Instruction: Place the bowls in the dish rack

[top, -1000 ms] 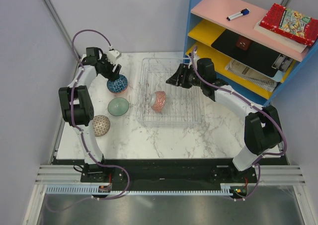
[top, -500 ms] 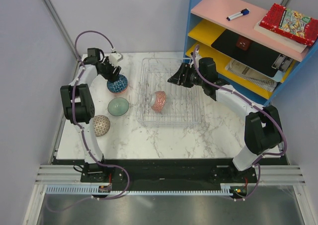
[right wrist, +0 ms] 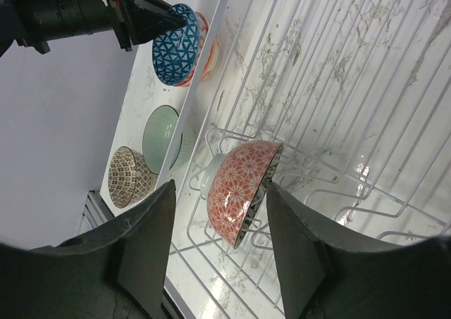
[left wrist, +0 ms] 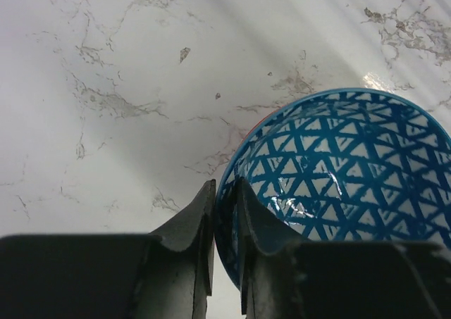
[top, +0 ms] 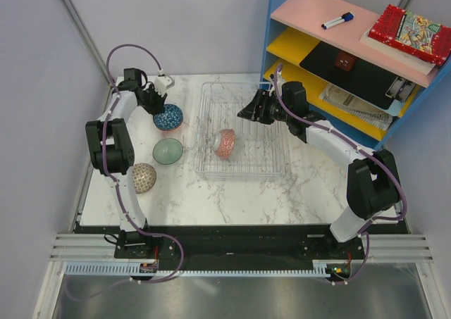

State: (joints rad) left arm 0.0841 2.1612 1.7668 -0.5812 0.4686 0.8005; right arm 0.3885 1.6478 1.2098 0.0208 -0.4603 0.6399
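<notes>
The left claw (left wrist: 225, 192) is pinched narrow on the rim of the blue bowl (left wrist: 338, 171), one finger inside and one outside, with the bowl tipped at the counter's (top: 232, 199) far left. The right claw (top: 246, 113) hangs wide open and empty over the far end of the rack (top: 243, 174). A red bowl (top: 225, 143) stands on edge inside the rack. A green bowl (top: 168, 151) and a brown bowl (top: 143, 177) sit left of it.

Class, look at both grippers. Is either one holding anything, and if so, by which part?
The left gripper pinches the blue bowl by its rim, one finger inside and one outside. The right gripper is open and holds nothing.
</notes>
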